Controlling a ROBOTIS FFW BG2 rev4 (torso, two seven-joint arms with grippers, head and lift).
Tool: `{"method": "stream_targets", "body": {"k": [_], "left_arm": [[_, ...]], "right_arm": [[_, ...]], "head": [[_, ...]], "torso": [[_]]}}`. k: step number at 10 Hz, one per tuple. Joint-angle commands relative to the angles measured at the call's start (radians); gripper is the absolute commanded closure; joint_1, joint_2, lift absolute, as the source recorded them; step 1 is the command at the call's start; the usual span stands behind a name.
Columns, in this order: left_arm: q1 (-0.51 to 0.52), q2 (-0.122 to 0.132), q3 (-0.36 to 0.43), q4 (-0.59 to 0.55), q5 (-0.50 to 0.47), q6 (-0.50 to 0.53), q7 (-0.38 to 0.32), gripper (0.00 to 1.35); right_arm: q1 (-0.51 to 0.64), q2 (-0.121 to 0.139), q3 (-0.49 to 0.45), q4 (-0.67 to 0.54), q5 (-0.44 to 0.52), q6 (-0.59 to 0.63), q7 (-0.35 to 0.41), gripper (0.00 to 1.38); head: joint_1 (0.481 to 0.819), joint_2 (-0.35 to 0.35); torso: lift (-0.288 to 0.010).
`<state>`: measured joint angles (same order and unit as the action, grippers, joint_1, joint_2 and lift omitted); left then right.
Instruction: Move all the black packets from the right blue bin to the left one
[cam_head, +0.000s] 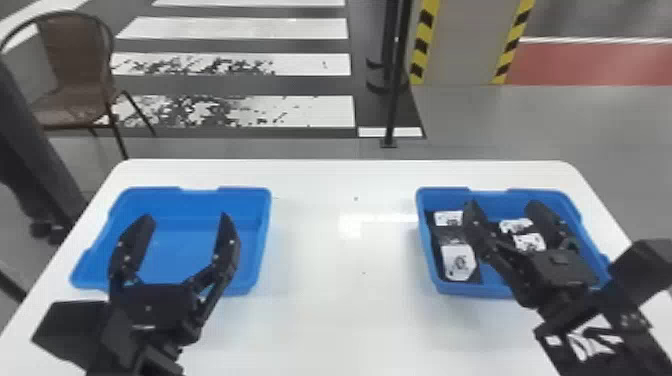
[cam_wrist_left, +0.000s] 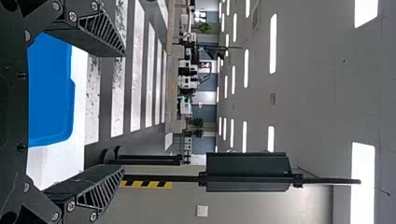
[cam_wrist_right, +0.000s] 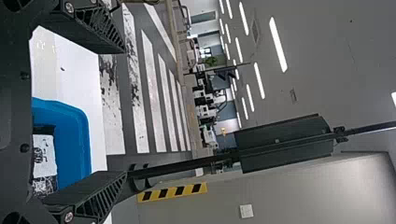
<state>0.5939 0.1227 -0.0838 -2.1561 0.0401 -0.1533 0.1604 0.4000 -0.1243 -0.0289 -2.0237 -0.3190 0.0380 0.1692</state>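
From the head and both wrists, facing forward.
Looking down from above across the white table (cam_head: 320, 325), with the left blue bin (cam_head: 190, 206) at centre left of the frame, the right blue bin (cam_head: 424, 235) at centre right; from low at each wrist, nearer its own bin, looking almost level past the table to far ceiling lights (cam_wrist_left: 273, 44), turned sideways; shared with the head view: that same bin, plus floor stripes (cam_head: 320, 112) and black-and-yellow tape (cam_head: 422, 45).

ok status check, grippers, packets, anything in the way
Both open: left gripper over left bin, right gripper over right bin. Black-and-white packets in right bin. Right gripper partly blocks head view of them.
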Motion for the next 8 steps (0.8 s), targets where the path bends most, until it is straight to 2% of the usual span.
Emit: {"method": "stream_targets", "body": {"k": [1,6,8], "left_arm": [[0.002,0.000,0.000,0.000,0.000,-0.001,-0.001,0.19],[0.002,-0.002,0.004,0.000,0.000,-0.004,-0.001,0.18],[0.002,-0.002,0.006,0.000,-0.002,-0.006,-0.001,0.19]], "right_arm": [[0.000,0.000,0.001,0.000,0.000,-0.001,-0.001,0.09],[0.000,0.000,-0.001,-0.010,-0.008,0.013,-0.001,0.09],[-0.037,-0.015,-0.005,-0.044,-0.008,0.193,0.001,0.09]], "head": [[0.695,0.005],[0.695,0.006],[0.695,0.010]], "torso": [[-0.140],[-0.140],[-0.140]]}}
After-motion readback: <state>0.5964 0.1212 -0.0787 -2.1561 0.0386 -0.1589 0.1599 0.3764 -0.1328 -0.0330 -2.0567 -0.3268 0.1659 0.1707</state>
